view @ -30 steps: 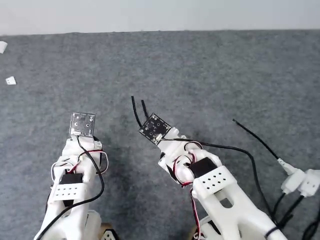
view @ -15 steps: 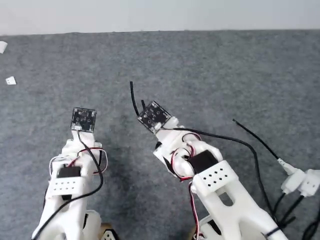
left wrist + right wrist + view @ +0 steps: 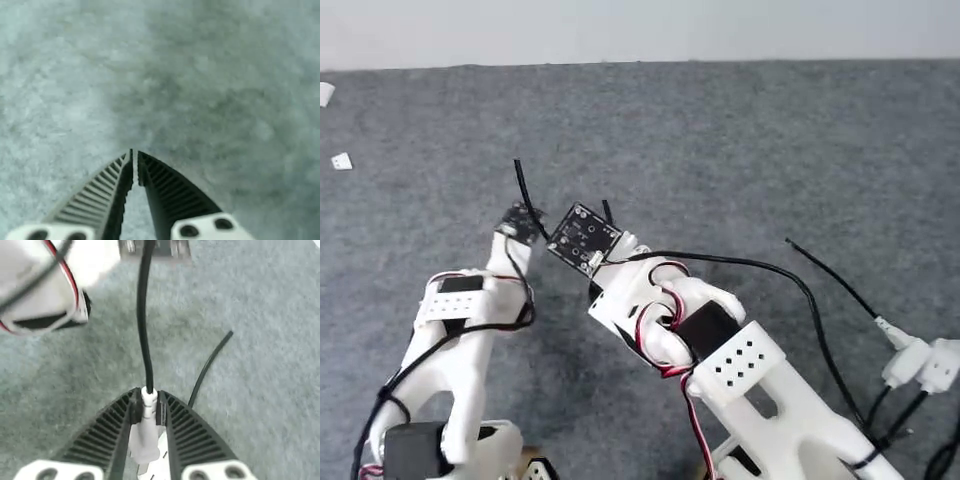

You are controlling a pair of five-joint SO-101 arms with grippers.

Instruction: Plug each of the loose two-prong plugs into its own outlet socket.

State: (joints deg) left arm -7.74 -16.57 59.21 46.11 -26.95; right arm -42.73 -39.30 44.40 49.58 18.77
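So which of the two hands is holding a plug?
The right hand: it is shut on a white plug with a black cord. The left hand is shut on nothing.

White arms, red-black wires, ribbed end effectors

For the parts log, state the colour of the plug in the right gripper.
White plug, clearest in the right wrist view.

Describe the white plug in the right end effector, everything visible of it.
The white plug is small and slim, plastic by its look, clamped between the ribbed black fingers of the right end effector. It lies lengthwise along them, one end level with their tips. A thin black cord leaves that end and runs off above the grey carpet. Its prongs cannot be made out.
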